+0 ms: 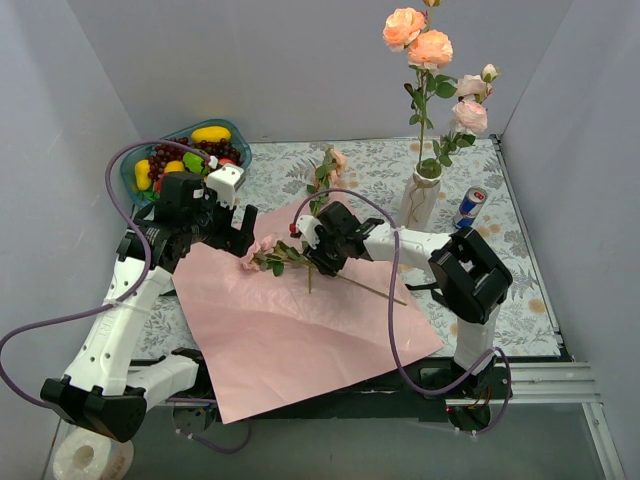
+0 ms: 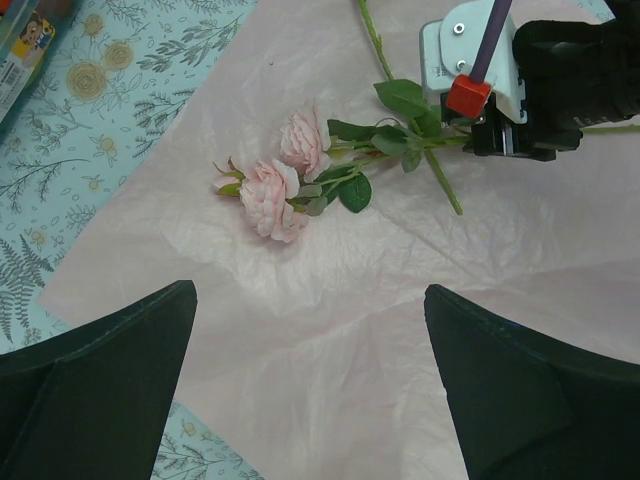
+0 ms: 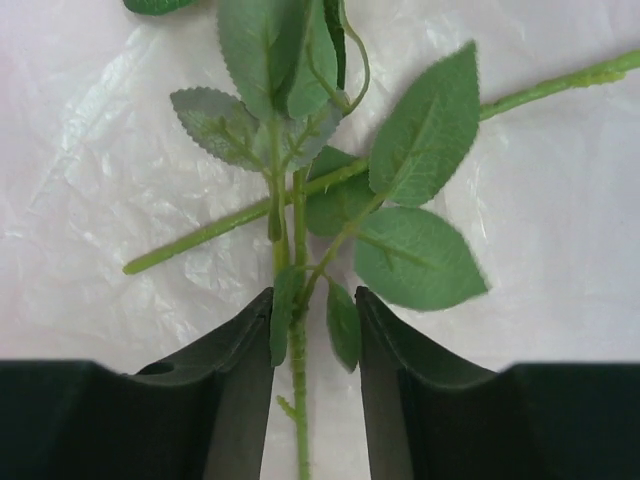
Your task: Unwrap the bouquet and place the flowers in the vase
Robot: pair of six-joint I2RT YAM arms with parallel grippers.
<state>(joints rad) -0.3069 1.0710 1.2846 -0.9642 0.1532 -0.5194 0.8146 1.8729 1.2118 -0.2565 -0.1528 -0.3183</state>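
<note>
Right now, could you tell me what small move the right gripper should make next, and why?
Probably close the right gripper on the rose stem: its fingers straddle that stem with gaps either side, so nothing is gripped yet, and it lies on the wrapping paper.

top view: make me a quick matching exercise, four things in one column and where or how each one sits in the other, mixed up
Things:
1. vase
2. can
3. pink paper
4. fruit bowl

Places or states:
A. in the far left corner
B. spread flat in the middle
C. holds tall roses standing upright
D. stands just to the right of the vase

Pairs: 1-C, 2-D, 3-B, 4-A
</note>
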